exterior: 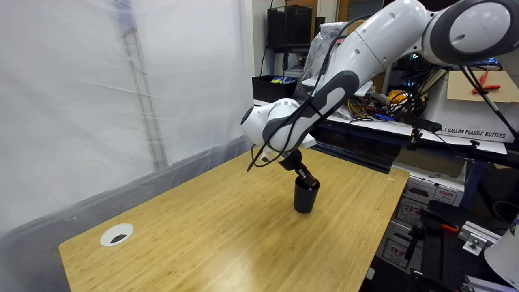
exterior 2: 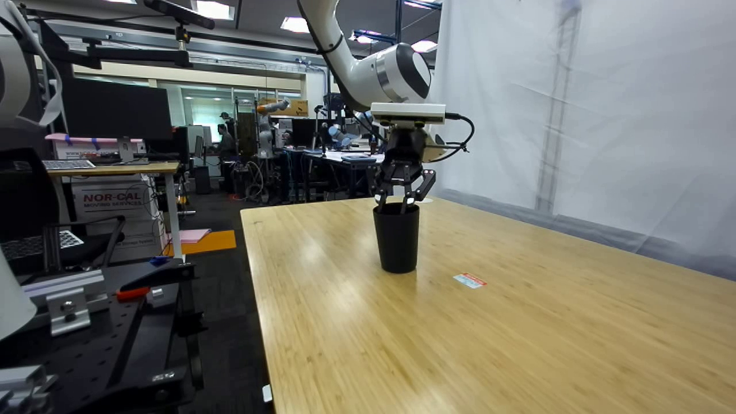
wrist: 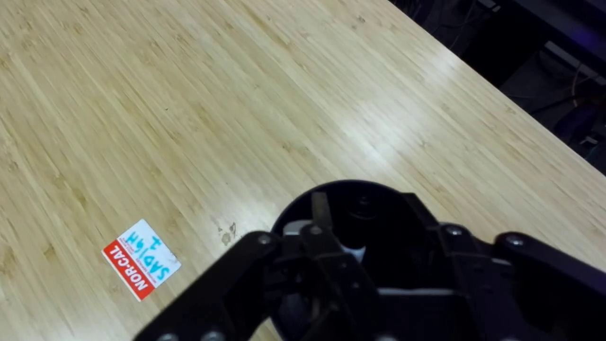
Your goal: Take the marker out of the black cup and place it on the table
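The black cup [exterior: 305, 200] stands upright on the light-wood table [exterior: 194, 227]; the cup [exterior 2: 397, 241] and the table [exterior 2: 517, 345] also show in the other exterior view. My gripper [exterior 2: 395, 202] points down with its fingertips at the cup's mouth, just inside the rim. In the wrist view the fingers of the gripper [wrist: 371, 206] are apart over the cup's opening. A dark round end with a small white patch, seemingly the marker [wrist: 362, 208], shows inside the cup between the fingers. The marker is hidden in both exterior views. Contact with the fingers cannot be told.
A red and white label [wrist: 142, 259] lies flat on the table beside the cup. A white-rimmed cable hole [exterior: 106, 238] is near the table's far corner. A translucent plastic curtain [exterior: 121, 121] hangs along one long edge. A cluttered bench [exterior: 405, 127] stands behind the arm.
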You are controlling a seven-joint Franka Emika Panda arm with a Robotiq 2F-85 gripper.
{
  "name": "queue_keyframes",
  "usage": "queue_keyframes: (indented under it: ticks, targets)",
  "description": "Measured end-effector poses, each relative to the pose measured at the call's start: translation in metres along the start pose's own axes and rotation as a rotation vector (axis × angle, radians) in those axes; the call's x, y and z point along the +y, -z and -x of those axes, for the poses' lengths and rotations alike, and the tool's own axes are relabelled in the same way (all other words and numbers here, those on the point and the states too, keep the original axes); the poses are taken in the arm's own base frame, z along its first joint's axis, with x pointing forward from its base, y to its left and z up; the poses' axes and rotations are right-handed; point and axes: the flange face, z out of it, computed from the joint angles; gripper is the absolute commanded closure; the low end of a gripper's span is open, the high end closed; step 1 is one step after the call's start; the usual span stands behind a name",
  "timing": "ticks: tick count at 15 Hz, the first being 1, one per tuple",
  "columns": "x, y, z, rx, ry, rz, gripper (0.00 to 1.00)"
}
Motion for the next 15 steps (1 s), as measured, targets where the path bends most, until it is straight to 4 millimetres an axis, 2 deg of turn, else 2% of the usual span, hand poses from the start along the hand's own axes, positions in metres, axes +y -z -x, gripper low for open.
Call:
queue_keyframes:
  ticks: [2, 5, 6, 7, 8, 9, 10, 13, 15]
  targets:
    - [0.0001, -0.0011, -0.0004, -0.003, 0.007, 0.002, 0.40]
    - [0.0001, -0.0019, -0.0006, -0.006, 0.020, 0.004, 0.64]
    - [0.0001, -0.0019, -0.0006, -0.006, 0.024, 0.004, 0.67]
    - [0.0002, -0.0020, -0.0005, -0.007, 0.027, 0.005, 0.86]
    - [0.0003, -0.0021, -0.0005, -0.007, 0.030, 0.006, 0.66]
    - [0.0003, -0.0023, -0.0005, -0.008, 0.032, 0.007, 0.54]
    - [0.0003, -0.0026, -0.0005, -0.009, 0.033, 0.007, 0.50]
    - [0.0008, -0.0041, -0.0001, -0.011, 0.035, 0.006, 0.25]
    - [0.0017, -0.0052, 0.0005, -0.013, 0.036, 0.004, 0.23]
